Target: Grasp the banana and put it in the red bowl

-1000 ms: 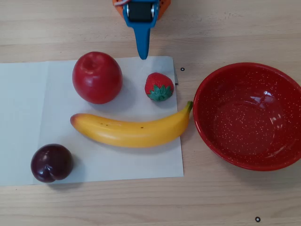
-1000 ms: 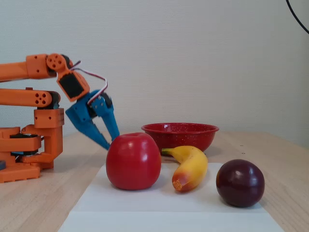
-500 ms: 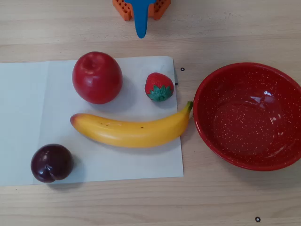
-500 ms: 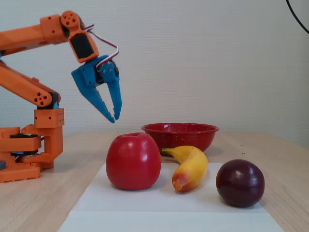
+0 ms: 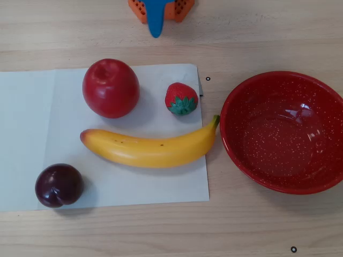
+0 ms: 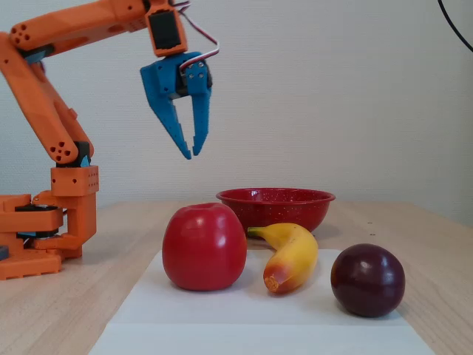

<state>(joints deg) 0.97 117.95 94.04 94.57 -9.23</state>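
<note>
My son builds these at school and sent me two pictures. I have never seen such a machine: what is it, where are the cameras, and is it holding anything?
The orange machine is a small robot arm bolted on a wooden table. Its blue gripper has two pointed jaws, almost closed, hanging in the air and holding nothing.

One picture looks straight down from above; only the tip of the arm shows at its top edge. The other is taken from the side, at table height.

On a sheet of white paper lie toy fruits: a red apple, a strawberry, a banana and a dark plum. Beside the paper, to the right in the overhead view, stands an empty red bowl. The banana's green tip lies close to the bowl's rim.
</note>
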